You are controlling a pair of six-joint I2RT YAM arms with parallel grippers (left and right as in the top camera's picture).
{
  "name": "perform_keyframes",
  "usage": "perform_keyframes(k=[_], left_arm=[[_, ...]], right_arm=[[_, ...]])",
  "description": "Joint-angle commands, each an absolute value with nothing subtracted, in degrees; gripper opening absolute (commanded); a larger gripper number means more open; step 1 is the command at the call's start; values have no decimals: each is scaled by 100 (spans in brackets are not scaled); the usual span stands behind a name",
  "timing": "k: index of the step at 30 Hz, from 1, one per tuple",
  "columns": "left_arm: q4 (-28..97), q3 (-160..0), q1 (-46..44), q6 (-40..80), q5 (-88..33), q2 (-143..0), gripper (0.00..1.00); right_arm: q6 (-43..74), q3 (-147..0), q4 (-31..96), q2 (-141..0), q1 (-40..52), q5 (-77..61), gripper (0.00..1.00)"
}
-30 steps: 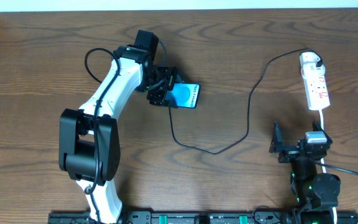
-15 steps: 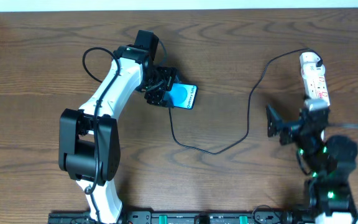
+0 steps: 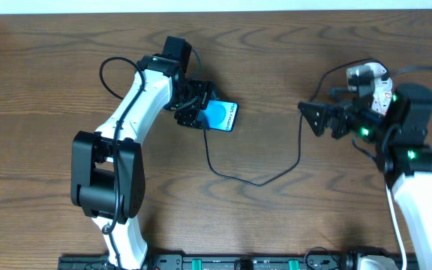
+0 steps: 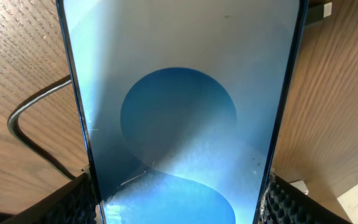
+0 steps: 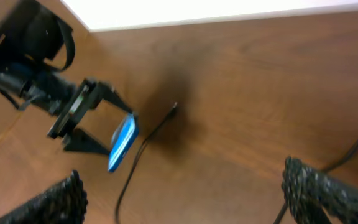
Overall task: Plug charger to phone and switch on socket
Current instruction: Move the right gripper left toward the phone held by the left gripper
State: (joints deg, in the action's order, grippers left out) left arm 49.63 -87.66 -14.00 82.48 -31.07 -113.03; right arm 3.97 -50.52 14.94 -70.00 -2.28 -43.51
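Observation:
My left gripper (image 3: 199, 111) is shut on the phone (image 3: 221, 116), a slim handset with a bright blue screen, held by its long edges. In the left wrist view the phone (image 4: 179, 106) fills the frame between both pads (image 4: 73, 205). The charger's black cable (image 3: 257, 181) sags across the table and climbs towards the socket (image 3: 382, 90), which my right arm mostly hides. Its tip (image 5: 174, 106) lies on the wood beside the phone (image 5: 123, 144), seemingly apart from it. My right gripper (image 3: 313, 118) hovers open over the cable, with nothing between its fingers (image 5: 61, 202).
The table's far edge meets a white wall (image 3: 216, 6). A black rail (image 3: 238, 262) runs along the front edge. A bend of black cable (image 4: 17, 118) lies on the wood left of the phone.
My right arm has swung up from the front edge towards the back right, now covering most of the socket. The left gripper and phone have barely shifted.

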Motion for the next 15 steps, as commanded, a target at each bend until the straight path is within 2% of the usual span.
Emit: perform_keyframes(k=[1,6,12,15], left_arm=[[4980,-8809,-1396,8215,-3081,-11157,63],[4980,-8809,-1396,8215,-3081,-11157,63],[4980,-8809,-1396,8215,-3081,-11157,63],[4980,-8809,-1396,8215,-3083,-11157,63]], right_arm=[[445,-5714,1898,-7531,-104,-4762,99],[242,-6576,2845,-8289,134,-4759,99],[349,-6670,2626,-8630,285,-4705,99],[840,-6663,2359,-8768,379,-4707,99]])
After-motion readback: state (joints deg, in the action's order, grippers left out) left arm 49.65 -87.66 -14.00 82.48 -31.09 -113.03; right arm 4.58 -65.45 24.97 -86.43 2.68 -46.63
